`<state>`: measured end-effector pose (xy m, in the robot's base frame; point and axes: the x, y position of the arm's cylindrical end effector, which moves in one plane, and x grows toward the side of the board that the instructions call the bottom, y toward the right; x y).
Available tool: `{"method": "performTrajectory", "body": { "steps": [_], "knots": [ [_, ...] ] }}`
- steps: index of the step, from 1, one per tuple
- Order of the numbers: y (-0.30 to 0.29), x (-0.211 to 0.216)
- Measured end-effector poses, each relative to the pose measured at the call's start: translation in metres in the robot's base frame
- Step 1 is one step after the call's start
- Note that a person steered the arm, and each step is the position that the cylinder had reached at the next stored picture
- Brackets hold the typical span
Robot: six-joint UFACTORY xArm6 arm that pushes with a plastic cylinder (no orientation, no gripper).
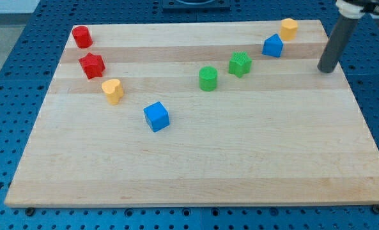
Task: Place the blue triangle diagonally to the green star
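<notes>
Layout on the worktop (208,166). The red cylinder (82,36) stood at the view's top left corner, with the red star (92,65) just below it and the yellow heart (112,91) below and right of the star. The blue cube (156,117) lay further right and lower, near the centre. A diagonal row rose toward the view's top right: green cylinder (208,78), green star (239,64), blue triangle (273,46), yellow block (289,28). My tip (326,69) rested right of the blue triangle, apart from every block.
</notes>
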<state>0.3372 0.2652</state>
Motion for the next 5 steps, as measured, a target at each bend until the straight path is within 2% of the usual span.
{"method": "performTrajectory", "body": {
  "steps": [2, 4, 5],
  "knots": [
    [0.003, -0.008],
    [0.034, -0.108],
    [-0.010, -0.113]
  ]
}}
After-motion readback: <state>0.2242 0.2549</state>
